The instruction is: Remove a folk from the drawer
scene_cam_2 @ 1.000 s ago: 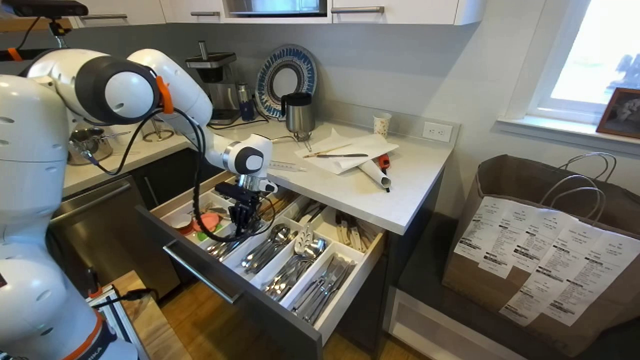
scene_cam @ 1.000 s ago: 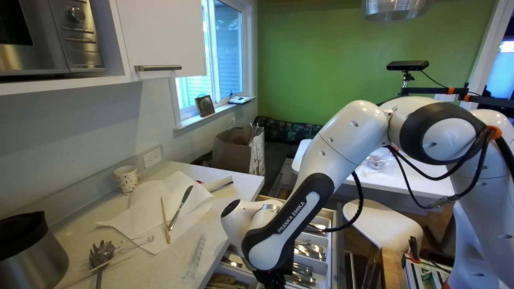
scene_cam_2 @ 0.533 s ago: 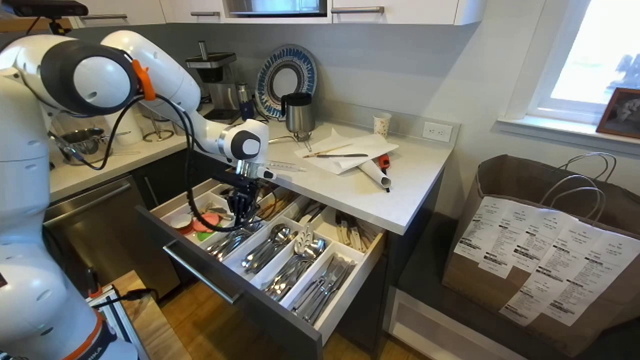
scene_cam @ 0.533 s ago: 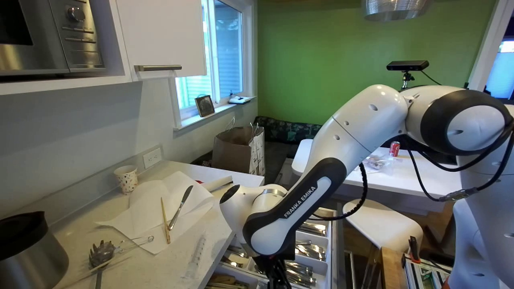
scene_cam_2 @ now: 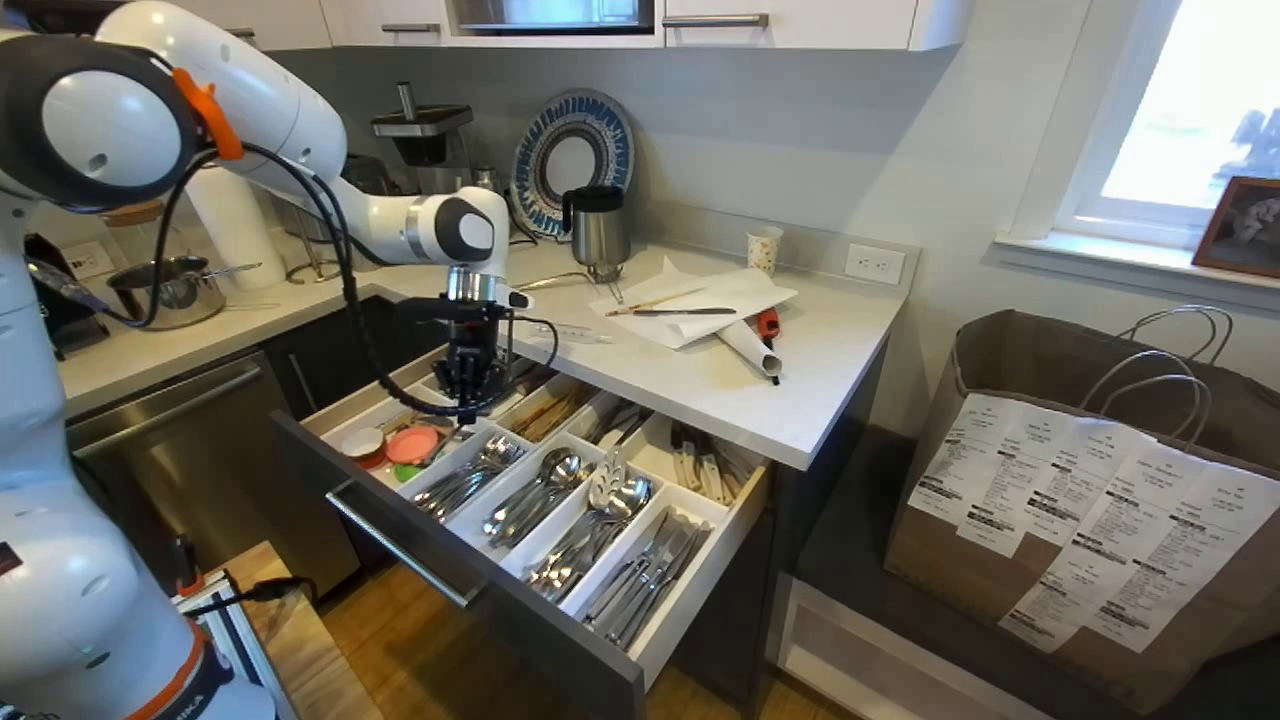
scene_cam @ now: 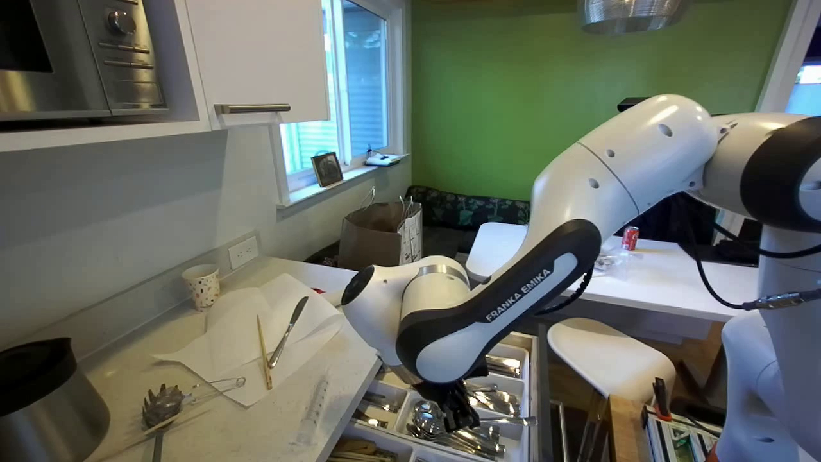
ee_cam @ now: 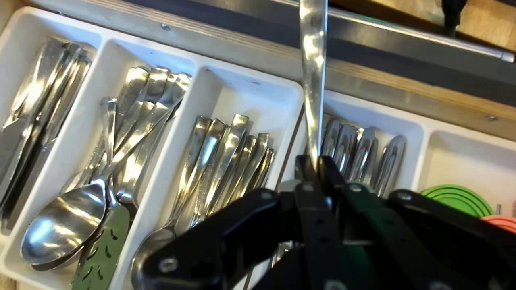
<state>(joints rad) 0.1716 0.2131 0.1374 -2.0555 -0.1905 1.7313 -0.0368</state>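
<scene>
My gripper [ee_cam: 316, 163] is shut on a shiny metal utensil [ee_cam: 313, 60]. Only its long handle shows in the wrist view, pointing toward the drawer front; its head is hidden by the fingers, so I cannot tell whether it is a fork. The handle also sticks out sideways from the gripper [scene_cam: 460, 420] in an exterior view [scene_cam: 513, 421]. The gripper [scene_cam_2: 468, 410] hangs over the open drawer [scene_cam_2: 560, 640]. White compartments below hold several loose utensils, among them knives [ee_cam: 40, 96], a large spoon [ee_cam: 64, 221] and a group of handles [ee_cam: 219, 161].
The counter [scene_cam_2: 830, 350] beside the drawer bears white paper [scene_cam_2: 745, 295], a knife [scene_cam_2: 685, 311], a paper roll [scene_cam_2: 750, 348], a cup [scene_cam_2: 763, 248] and a steel pitcher [scene_cam_2: 598, 230]. Coloured lids [scene_cam_2: 412, 445] lie at the drawer's far end. A paper bag [scene_cam_2: 1080, 520] stands nearby.
My gripper has risen out of the drawer. The held utensil's handle now shows above the tray.
</scene>
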